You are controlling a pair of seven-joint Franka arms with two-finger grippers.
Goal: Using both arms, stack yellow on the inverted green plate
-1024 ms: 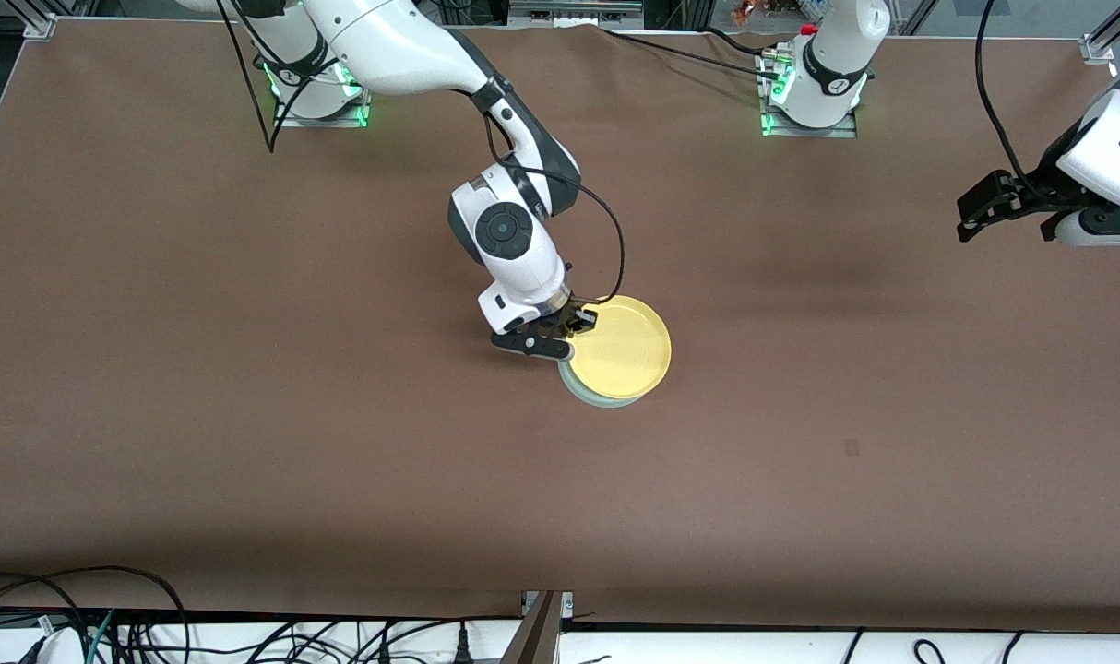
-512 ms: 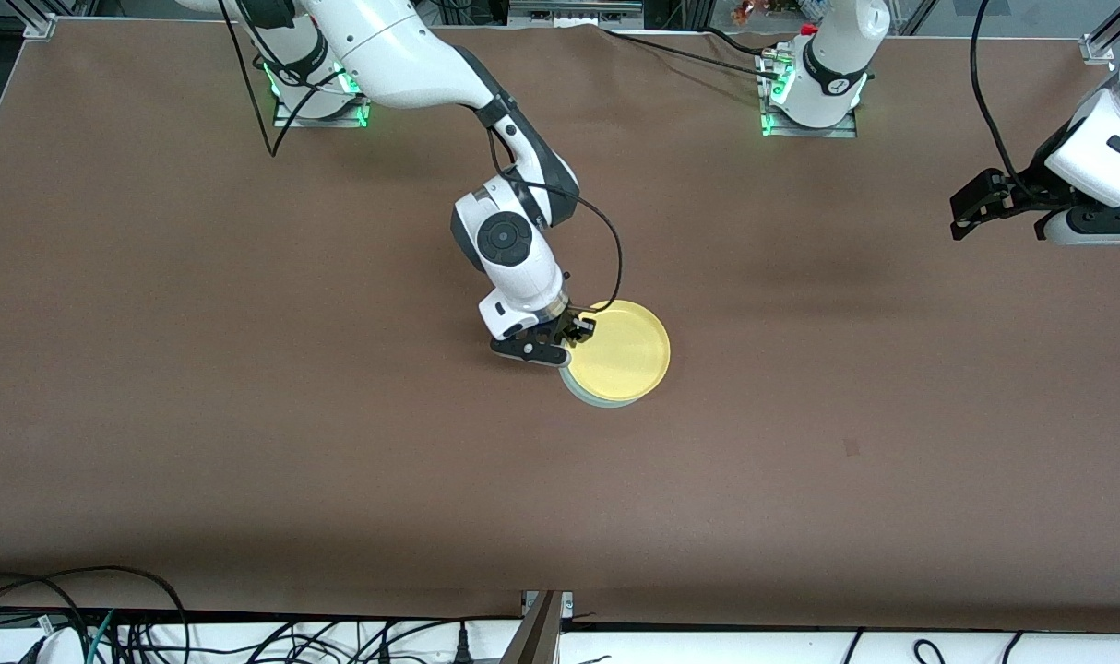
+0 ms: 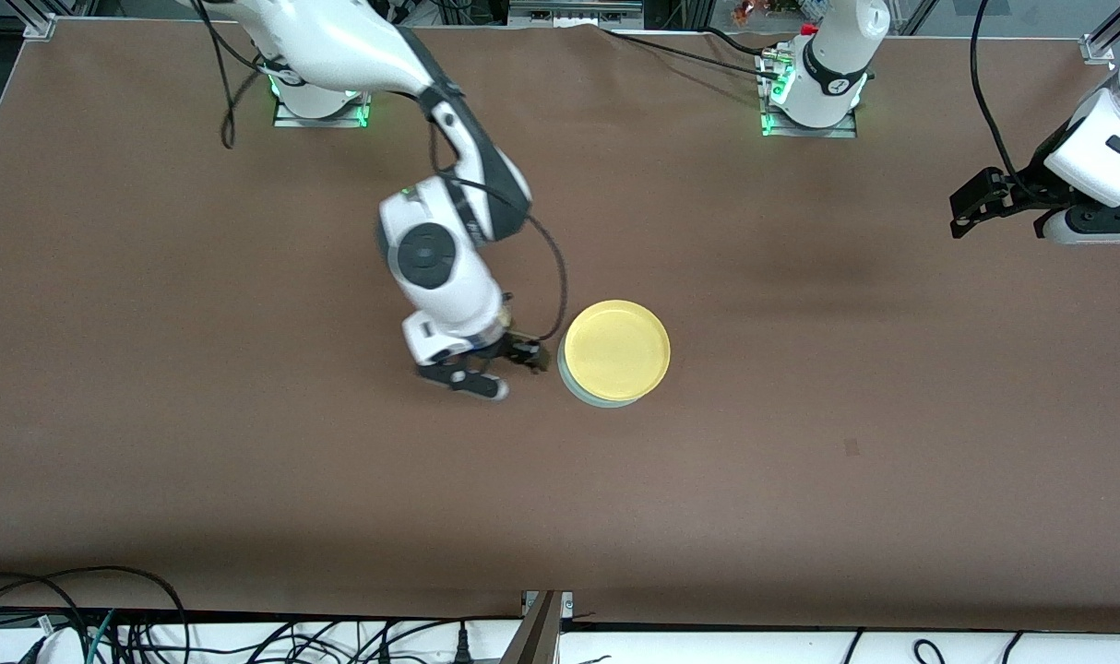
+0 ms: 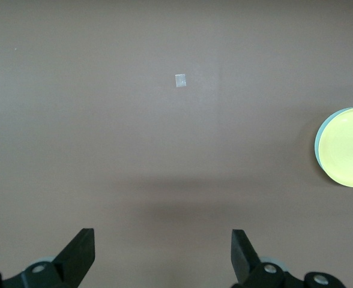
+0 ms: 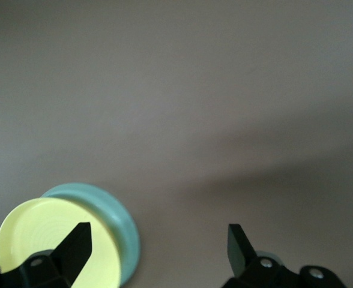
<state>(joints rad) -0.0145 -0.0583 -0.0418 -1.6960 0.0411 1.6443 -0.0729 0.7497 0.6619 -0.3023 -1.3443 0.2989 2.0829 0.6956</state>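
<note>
Near the middle of the brown table [image 3: 154, 480], well apart from every edge and corner, the yellow plate [image 3: 616, 349] sits right side up on the green plate [image 3: 586, 395], which shows only as a pale crescent along the side nearest the front camera and toward the right arm's end. The stack looks complete, though slightly off centre.

Both plates appear to be light, rigid, smooth ware, probably plastic. On that reading the top one could slide over the green plate's upturned base if nudged sideways. The thin raised rim is the only real handhold; a pinch across the rim on the side facing an arm would be the natural place to take it, with a level lift to keep it from tipping.

Just beside the stack, toward the right arm's end, the right gripper [image 3: 486, 373] hangs low over bare table. Its fingers [image 5: 74, 243] are spread wide with nothing between them, and one fingertip frames the stack in the right wrist view without touching it.

Farther from the front camera, over bare table at the left arm's end, the left gripper [image 3: 975, 207] waits high in the air. Its wrist view shows its fingers [image 4: 80, 252] parted wide and empty, with the plates small in the distance.
</note>
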